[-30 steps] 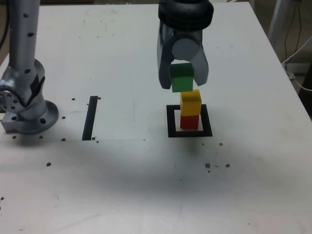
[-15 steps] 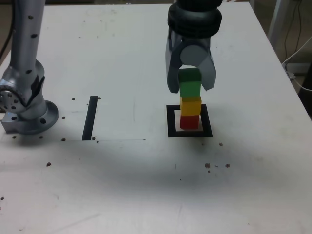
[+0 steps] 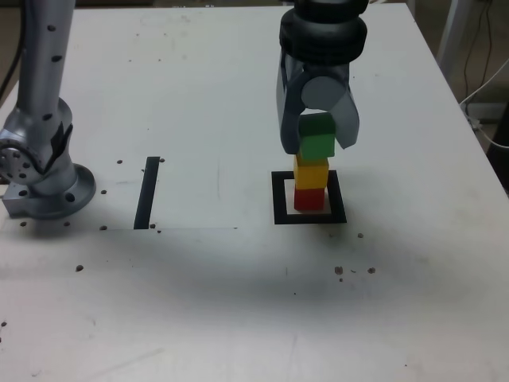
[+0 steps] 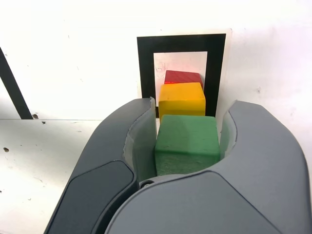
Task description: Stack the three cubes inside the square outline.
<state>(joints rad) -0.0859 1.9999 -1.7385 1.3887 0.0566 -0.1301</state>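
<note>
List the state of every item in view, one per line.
Small matte green cube: clamped in the grey gripper, at the top of the stack.
Small yellow cube: resting on the red one.
Small red cube: at the bottom, inside the flat black square outline.
Thin black strip: flat, untouched.

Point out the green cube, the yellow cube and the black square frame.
green cube (image 3: 318, 146), exterior view, on its front face.
yellow cube (image 3: 311, 173), exterior view, on its front face.
black square frame (image 3: 280, 199), exterior view, on its left border.
</note>
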